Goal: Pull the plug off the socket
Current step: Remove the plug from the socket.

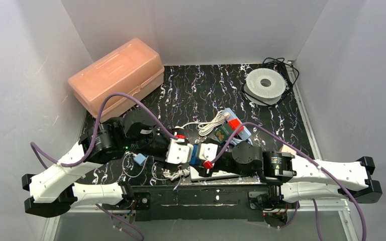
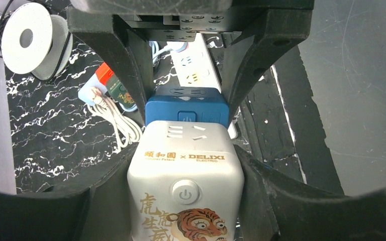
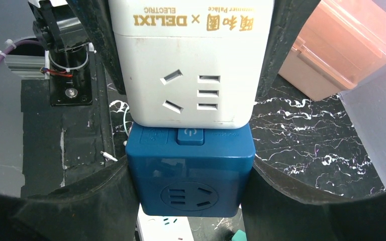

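A white cube socket (image 2: 186, 181) with a tiger print and a power button is joined face to face with a blue cube plug adapter (image 3: 191, 173). My left gripper (image 2: 186, 191) is shut on the white cube. My right gripper (image 3: 191, 201) is shut on the blue cube. In the top view both grippers meet at the table's front middle, the white cube (image 1: 178, 150) on the left and the blue one (image 1: 195, 153) between the two. No gap shows between the cubes.
A white power strip (image 1: 213, 174) lies under the grippers at the front edge. A coiled white cable (image 1: 212, 123) and small packets (image 1: 231, 128) lie behind. A pink plastic box (image 1: 115, 75) stands back left, a white spool (image 1: 265, 84) back right.
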Action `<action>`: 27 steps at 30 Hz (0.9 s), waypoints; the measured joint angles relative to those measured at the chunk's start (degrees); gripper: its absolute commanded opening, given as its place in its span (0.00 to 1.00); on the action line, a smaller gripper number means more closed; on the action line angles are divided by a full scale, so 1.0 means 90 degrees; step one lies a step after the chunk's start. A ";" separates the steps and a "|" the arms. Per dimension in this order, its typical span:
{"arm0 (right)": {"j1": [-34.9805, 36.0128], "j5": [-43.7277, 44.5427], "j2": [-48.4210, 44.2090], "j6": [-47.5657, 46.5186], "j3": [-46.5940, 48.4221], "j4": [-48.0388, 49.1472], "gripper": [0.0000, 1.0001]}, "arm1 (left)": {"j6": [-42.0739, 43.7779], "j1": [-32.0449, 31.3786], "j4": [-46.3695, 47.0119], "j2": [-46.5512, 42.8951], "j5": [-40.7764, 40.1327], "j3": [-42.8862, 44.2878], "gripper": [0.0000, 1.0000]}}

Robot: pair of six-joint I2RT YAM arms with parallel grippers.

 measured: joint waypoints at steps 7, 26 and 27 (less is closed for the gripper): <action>0.0000 -0.0029 -0.0027 0.0041 -0.0012 -0.0034 0.01 | 0.0000 0.0000 -0.0257 0.0138 0.0056 0.0223 0.00; 0.0036 -0.0041 -0.0294 0.0180 -0.0464 0.0614 0.01 | -0.0022 -0.0019 -0.0602 0.0340 0.0058 0.0622 0.00; 0.0036 -0.0046 -0.0291 0.0180 -0.0464 0.0624 0.01 | -0.0022 -0.0019 -0.0622 0.0342 0.0058 0.0636 0.00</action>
